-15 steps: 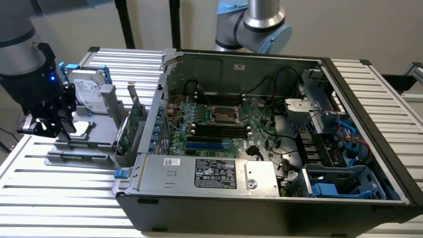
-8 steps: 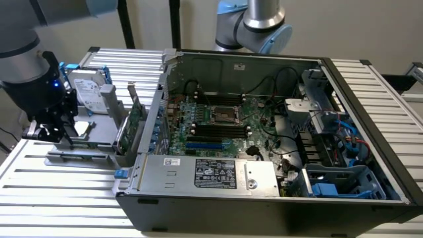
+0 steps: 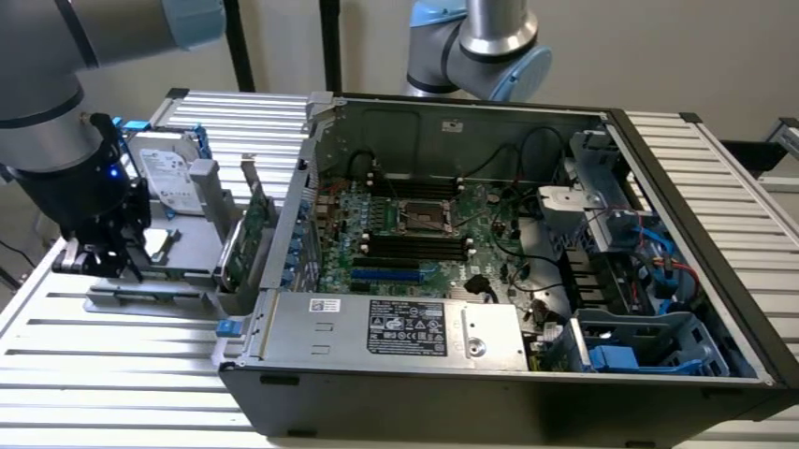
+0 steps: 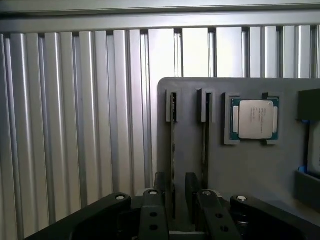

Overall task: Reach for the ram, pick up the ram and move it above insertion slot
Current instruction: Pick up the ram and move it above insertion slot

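The gripper hangs low over the grey holder on the slatted table, to the exterior view's left of the open computer case. Its fingers stand open, one on either side of the ram. The ram sits on edge in the holder's outermost groove, with a second stick in the groove just beside it and a processor seated past that. Whether either pad touches the board cannot be told, but a gap shows on at least one side, so the step in hand looks like the last of the reach, with the grasp not yet made. To do it well, the pads should close square on the board's flat faces, centred along its length, so it comes out of the groove without tilting. The far finger needs watching, since it passes between the two sticks (little room there) and could nudge the neighbour. The insertion slots lie well apart from all this, inside the case on the motherboard.
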